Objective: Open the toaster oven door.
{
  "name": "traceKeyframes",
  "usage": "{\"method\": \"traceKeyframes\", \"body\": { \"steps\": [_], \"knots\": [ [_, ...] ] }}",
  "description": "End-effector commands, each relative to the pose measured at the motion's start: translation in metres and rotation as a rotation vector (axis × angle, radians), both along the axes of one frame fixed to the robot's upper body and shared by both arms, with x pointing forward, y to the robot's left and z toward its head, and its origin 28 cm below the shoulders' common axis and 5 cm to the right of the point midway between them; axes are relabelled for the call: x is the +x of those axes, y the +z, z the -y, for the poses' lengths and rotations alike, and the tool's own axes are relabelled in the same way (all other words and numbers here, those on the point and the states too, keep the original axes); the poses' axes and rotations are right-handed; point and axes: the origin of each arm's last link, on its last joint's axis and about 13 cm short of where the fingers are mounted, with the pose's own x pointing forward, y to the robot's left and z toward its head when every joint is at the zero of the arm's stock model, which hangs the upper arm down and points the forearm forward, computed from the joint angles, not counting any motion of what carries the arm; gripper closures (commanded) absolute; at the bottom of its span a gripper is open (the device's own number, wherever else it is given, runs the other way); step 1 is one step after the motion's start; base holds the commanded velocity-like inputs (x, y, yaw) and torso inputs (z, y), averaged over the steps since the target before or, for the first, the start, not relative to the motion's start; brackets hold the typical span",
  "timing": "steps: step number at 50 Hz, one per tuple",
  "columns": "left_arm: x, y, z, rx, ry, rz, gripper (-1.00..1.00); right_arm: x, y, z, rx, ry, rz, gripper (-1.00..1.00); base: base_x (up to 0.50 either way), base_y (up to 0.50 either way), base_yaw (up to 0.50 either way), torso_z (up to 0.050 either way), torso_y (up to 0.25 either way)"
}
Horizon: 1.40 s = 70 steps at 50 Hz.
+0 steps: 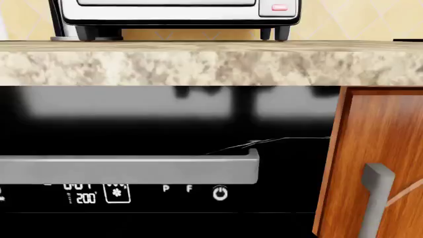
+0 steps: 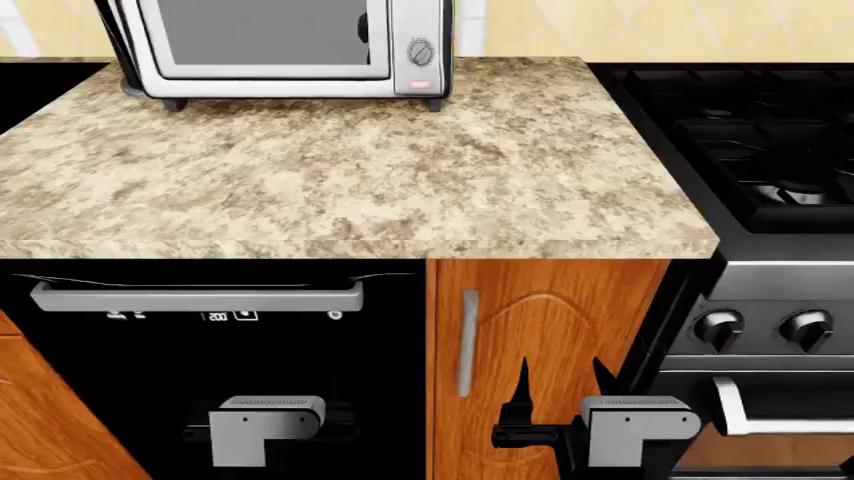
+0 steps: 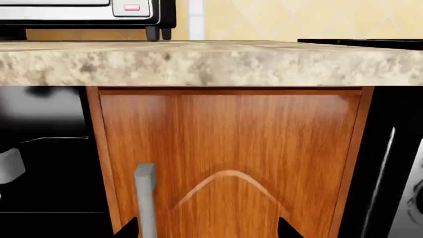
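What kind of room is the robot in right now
Most likely a home kitchen: a toaster oven sits on a speckled stone countertop, with a black dishwasher underneath and a gas stove alongside.

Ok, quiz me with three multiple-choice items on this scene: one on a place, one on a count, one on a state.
1. Where does the toaster oven stand?
A. back left of the countertop
B. on the stove
C. on the floor

2. How many stove knobs show in the head view?
A. two
B. four
C. none

3. How is the toaster oven door?
A. shut
B. wide open
C. removed

Answers: 1 A, it sits by the wall at the counter's left. 2 A, two round knobs on the stove front. 3 A, the door lies flush with the oven's front.
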Motion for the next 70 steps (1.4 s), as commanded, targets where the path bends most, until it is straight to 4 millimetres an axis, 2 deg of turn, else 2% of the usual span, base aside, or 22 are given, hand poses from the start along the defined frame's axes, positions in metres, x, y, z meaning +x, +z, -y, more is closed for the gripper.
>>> {"method": "traceKeyframes", "body": {
  "steps": [1, 14, 34, 48, 54, 60, 70],
  "knots": [
    [-0.001, 0.001, 0.001, -0.015, -0.013, 0.010, -1.00, 0.000, 0.000, 0.000, -0.003, -0.001, -0.002, -1.00, 0.00, 0.00, 0.00, 0.000, 0.000],
    [-0.003, 0.007, 0.000, -0.027, -0.035, 0.046, -1.00, 0.000, -0.002, -0.001, -0.001, 0.010, -0.023, -1.00, 0.00, 0.00, 0.00, 0.002, 0.000],
    [-0.005, 0.017, 0.002, -0.015, -0.056, 0.052, -1.00, 0.001, -0.001, 0.000, -0.020, -0.012, -0.051, -1.00, 0.00, 0.00, 0.00, 0.050, 0.000],
    [-0.006, 0.032, 0.000, -0.027, -0.077, 0.044, -1.00, 0.006, 0.017, -0.001, 0.000, -0.002, -0.027, -1.00, 0.00, 0.00, 0.00, 0.050, 0.000],
    [-0.003, 0.055, -0.005, -0.013, -0.103, 0.057, -1.00, 0.016, 0.036, 0.004, -0.012, 0.001, 0.021, -1.00, 0.00, 0.00, 0.00, 0.050, 0.000],
    [0.002, 0.097, -0.013, 0.015, -0.118, 0.096, -1.00, 0.033, 0.066, 0.011, -0.041, 0.009, 0.083, -1.00, 0.00, 0.00, 0.00, 0.025, 0.000],
    [0.012, 0.149, -0.024, 0.065, -0.114, 0.157, -1.00, 0.053, 0.098, 0.022, -0.066, 0.002, 0.137, -1.00, 0.00, 0.00, 0.00, 0.000, 0.000]
  ]
}}
